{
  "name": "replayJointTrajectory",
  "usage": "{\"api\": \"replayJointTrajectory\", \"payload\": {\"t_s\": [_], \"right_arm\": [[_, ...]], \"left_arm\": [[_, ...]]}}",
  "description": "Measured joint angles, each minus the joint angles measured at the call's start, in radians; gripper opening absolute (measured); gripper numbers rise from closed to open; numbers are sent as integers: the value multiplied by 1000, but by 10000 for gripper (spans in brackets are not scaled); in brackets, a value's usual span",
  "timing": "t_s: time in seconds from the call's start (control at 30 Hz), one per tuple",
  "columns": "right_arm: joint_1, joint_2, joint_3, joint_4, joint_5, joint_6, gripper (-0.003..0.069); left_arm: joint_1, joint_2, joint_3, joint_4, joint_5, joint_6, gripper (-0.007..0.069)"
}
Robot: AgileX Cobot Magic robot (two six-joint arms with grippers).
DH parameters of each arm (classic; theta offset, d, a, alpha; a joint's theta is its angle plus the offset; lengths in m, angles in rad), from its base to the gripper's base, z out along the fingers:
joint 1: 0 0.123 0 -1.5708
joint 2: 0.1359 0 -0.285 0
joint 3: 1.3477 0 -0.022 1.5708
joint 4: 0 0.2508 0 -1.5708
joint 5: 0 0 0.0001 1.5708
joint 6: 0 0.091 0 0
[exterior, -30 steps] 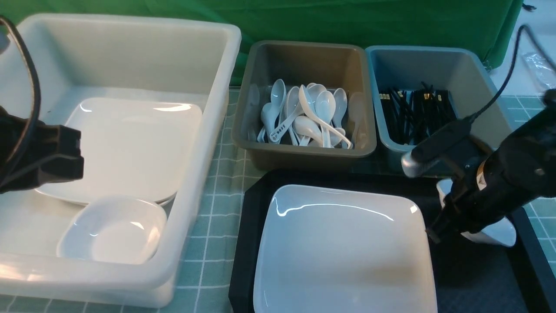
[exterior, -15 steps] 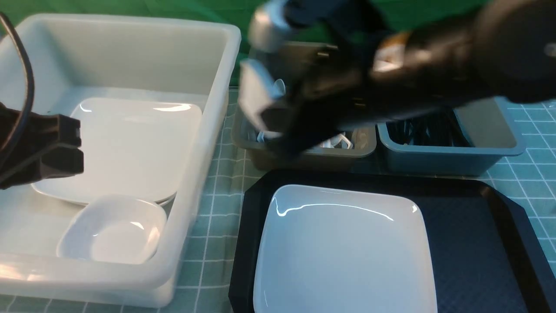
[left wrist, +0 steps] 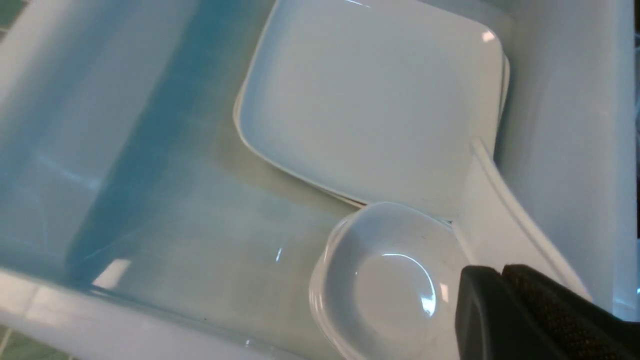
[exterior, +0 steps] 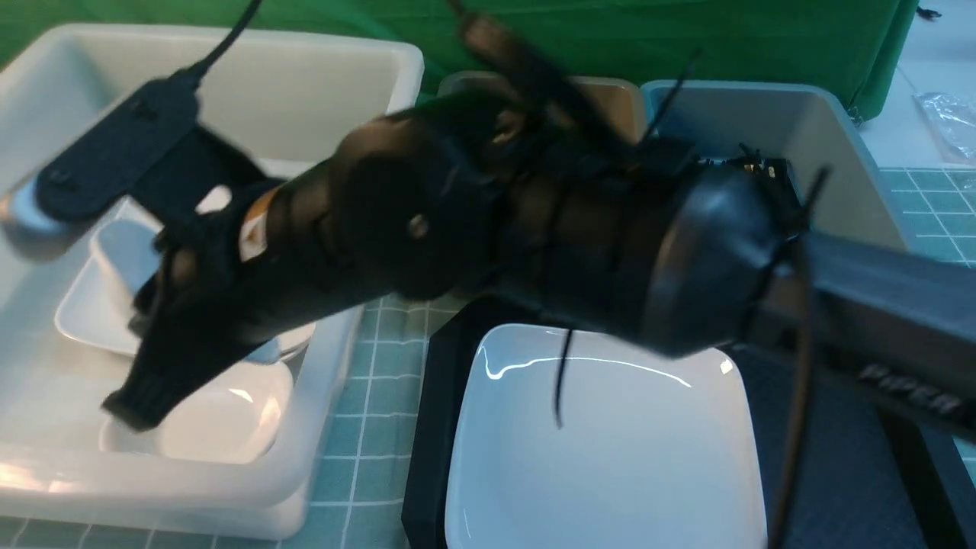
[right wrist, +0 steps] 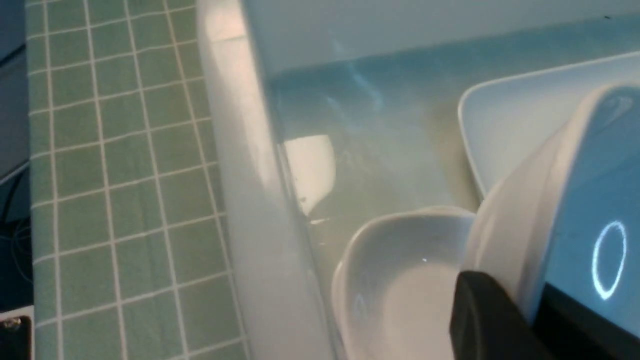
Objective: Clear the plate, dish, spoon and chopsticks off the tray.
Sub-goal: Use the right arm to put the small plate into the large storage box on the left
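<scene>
Green-checked surface (exterior: 381,366): the right claw (exterior: 133,393) gripped a small white rounded-square dish (right wrist: 520,210), tilted over the white plastic tub (exterior: 191,496) at 9 o'clock from the black textured tray (exterior: 831,457), where the large white square plate (exterior: 610,442) lay; left claw (left wrist: 500,285) closed.

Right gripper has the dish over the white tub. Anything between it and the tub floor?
Yes. Another small dish and stacked plates lie on the floor of the tub, close under the tilted dish pinched by the right gripper. I cannot tell whether they touch.
</scene>
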Motion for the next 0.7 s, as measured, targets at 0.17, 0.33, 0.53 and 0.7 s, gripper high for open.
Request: {"api": "replayJointTrajectory", "payload": {"t_s": [0.17,0.33,0.53,0.7], "right_arm": [[4,68,-1,1,-49,1,64],[4,121,-1,1,-62,1,178],[4,117,-3,2,7,31,444],[4,72,-4,-8,74,77,490]], "left_arm": [[0,-22,0,11,22,-8,13],[0,-23,0,11,46,-8,13],[0,-23,0,11,57,-2,13],[0,-23,0,11,63,9,13]]}}
